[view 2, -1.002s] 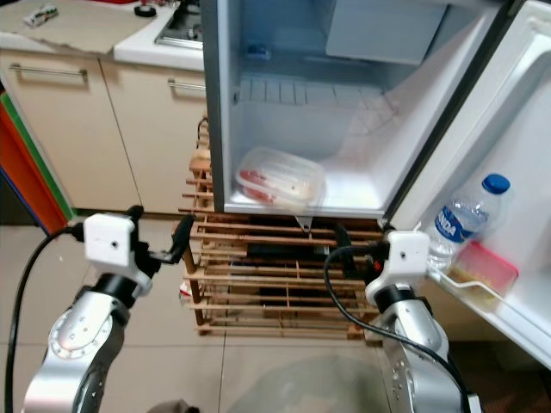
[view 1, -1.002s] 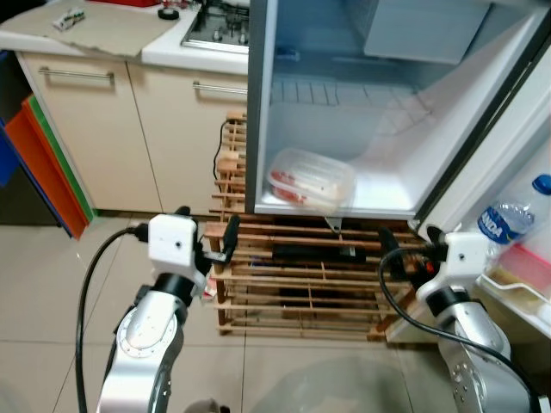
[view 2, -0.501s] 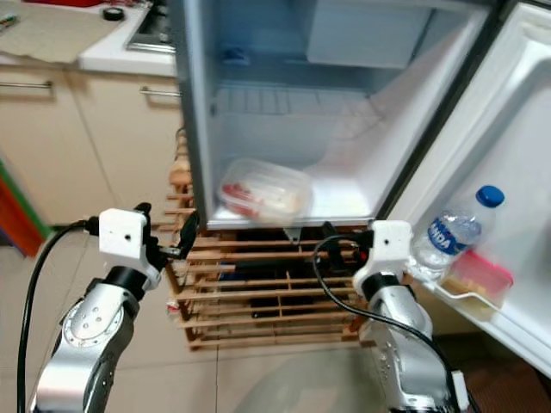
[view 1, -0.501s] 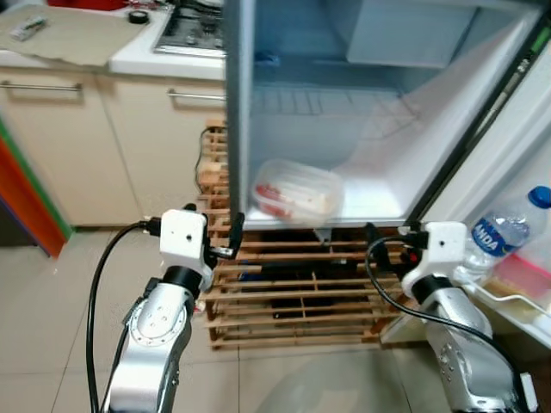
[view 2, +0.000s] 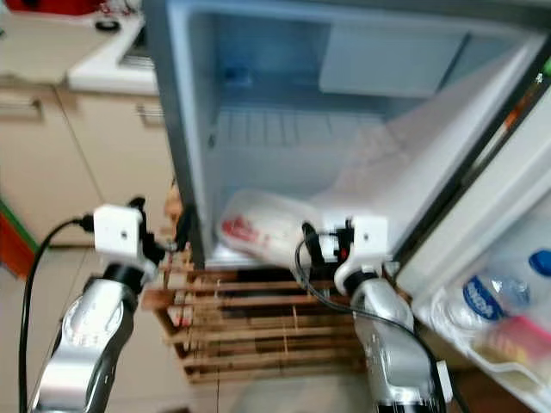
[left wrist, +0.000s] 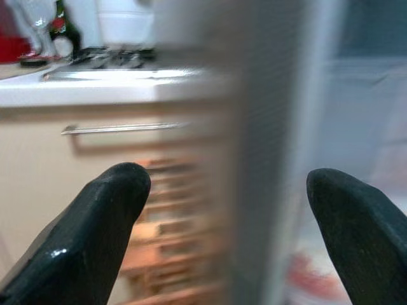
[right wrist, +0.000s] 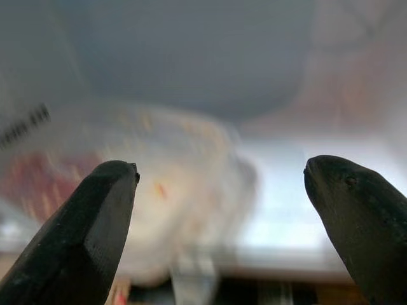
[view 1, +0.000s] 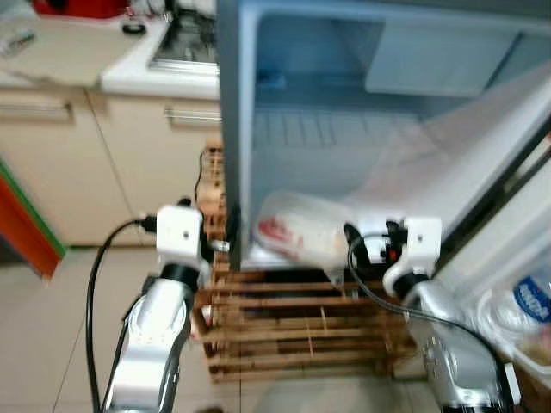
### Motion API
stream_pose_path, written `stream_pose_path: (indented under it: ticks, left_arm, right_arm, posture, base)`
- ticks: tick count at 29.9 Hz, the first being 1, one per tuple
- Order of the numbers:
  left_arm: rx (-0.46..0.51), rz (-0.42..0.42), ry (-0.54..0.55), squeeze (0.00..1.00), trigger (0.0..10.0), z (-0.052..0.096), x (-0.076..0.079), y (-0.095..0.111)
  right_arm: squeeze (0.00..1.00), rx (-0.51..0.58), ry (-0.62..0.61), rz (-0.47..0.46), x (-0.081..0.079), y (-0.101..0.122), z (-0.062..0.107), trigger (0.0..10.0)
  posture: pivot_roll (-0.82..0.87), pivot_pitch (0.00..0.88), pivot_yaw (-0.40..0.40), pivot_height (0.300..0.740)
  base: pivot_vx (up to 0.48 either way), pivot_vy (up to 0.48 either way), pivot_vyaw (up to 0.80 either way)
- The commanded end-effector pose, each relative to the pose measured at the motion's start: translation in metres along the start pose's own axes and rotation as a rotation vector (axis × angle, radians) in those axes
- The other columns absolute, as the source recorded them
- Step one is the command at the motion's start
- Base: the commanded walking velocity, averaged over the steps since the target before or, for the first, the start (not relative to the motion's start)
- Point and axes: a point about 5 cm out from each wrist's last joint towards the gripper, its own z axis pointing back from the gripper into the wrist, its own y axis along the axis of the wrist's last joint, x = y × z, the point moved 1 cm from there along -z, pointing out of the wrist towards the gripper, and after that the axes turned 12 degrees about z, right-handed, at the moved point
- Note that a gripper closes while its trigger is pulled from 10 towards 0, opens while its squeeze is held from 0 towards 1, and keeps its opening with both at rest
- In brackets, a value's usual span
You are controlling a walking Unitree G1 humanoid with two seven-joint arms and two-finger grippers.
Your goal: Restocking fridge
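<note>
The fridge [view 1: 237, 129] stands open, and a clear plastic food container [view 1: 297, 234] with red and white contents lies on its bottom shelf. My right gripper [view 1: 357, 248] is open just in front of the container's right end; in the right wrist view the blurred container [right wrist: 172, 190] sits between and beyond the fingers [right wrist: 82, 241]. My left gripper [view 1: 217, 237] is open at the front edge of the fridge's left wall [left wrist: 267, 159], which stands between its fingers [left wrist: 89, 235]. Neither gripper holds anything.
The fridge rests on a wooden slatted rack [view 1: 301, 335]. The open door's shelf at the right holds a water bottle [view 2: 486, 297] and a pink box [view 2: 516, 331]. Beige cabinets [view 1: 86, 163] and a stove top [view 1: 185, 47] are at the left. A freezer box [view 1: 439, 56] hangs at the top.
The camera has come closer to the fridge and the picture is blurred. Both grippers have moved closer to the fridge's bottom shelf. Both stay open.
</note>
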Motion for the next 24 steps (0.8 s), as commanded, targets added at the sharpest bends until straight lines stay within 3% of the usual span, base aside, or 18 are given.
stream_pose_path:
  ticks: [1,8,13,15,18,21,24]
  left_arm:
    - [-0.004,-0.015,-0.004,0.00,10.0,0.001,0.000,-0.002]
    - [-0.012,-0.016,-0.002,0.00,10.0,0.004,-0.003,-0.004]
    - [-0.020,-0.012,0.009,0.00,10.0,0.001,-0.007,-0.005]
    - [-0.026,-0.016,0.015,0.00,10.0,-0.006,-0.009,-0.005]
    - [-0.022,-0.024,0.011,0.00,10.0,-0.009,-0.009,-0.004]
    - [0.000,-0.058,0.008,0.00,10.0,-0.014,-0.014,0.008]
    - [0.018,-0.089,0.017,0.00,10.0,-0.012,-0.021,0.019]
  right_arm:
    - [0.00,0.011,0.019,-0.022,-0.002,0.005,0.000,10.0]
    - [0.00,0.094,0.065,-0.036,0.002,0.024,0.015,10.0]
    - [0.00,-0.002,0.123,-0.056,0.002,0.010,0.019,10.0]
    - [0.00,-0.063,0.125,-0.119,0.000,-0.007,0.011,10.0]
    - [0.00,-0.084,0.128,-0.142,-0.002,-0.015,0.002,10.0]
    - [0.00,-0.109,0.137,-0.138,-0.013,-0.024,-0.026,10.0]
    - [0.00,-0.110,0.126,-0.127,-0.022,-0.025,-0.044,10.0]
  posture:
    - [0.01,0.000,-0.070,0.740]
    - [0.01,0.003,-0.070,0.740]
    - [0.00,0.007,-0.067,0.740]
    - [0.00,0.008,-0.062,0.740]
    - [0.01,0.012,-0.058,0.740]
    - [0.05,0.067,-0.041,0.740]
    - [0.07,0.104,-0.033,0.740]
  base:
    - [0.000,0.000,0.00]
    - [0.000,0.000,0.00]
    - [0.000,0.000,0.00]
    - [0.000,0.000,0.00]
    - [0.000,0.000,0.00]
    - [0.000,0.000,0.00]
    - [0.000,0.000,0.00]
